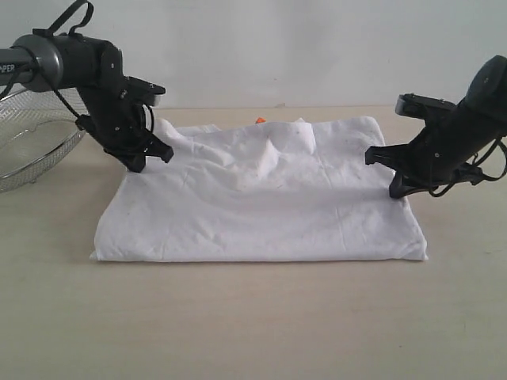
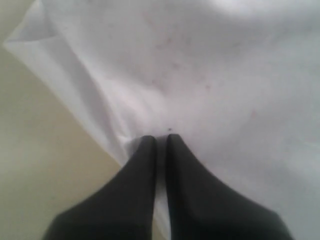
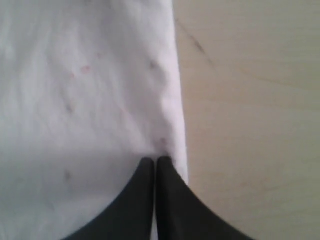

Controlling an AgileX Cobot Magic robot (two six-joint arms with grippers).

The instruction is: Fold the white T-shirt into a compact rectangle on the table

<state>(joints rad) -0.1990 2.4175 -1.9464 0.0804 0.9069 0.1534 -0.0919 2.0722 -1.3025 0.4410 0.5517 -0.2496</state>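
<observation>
The white T-shirt lies spread as a broad, wrinkled rectangle on the table, with a raised bump near its far middle and the small orange neck tag peeking at the far edge. No lettering shows on the shirt. My left gripper is down at the shirt's left edge, my right gripper at its right edge. In the left wrist view the gripper is shut with white cloth pinched at the tips. The right gripper is likewise shut on the puckered hem.
A round wire-mesh basket stands at the far left behind the left arm. Bare tabletop runs along the front of the shirt and beside the right hem. A pale wall backs the table.
</observation>
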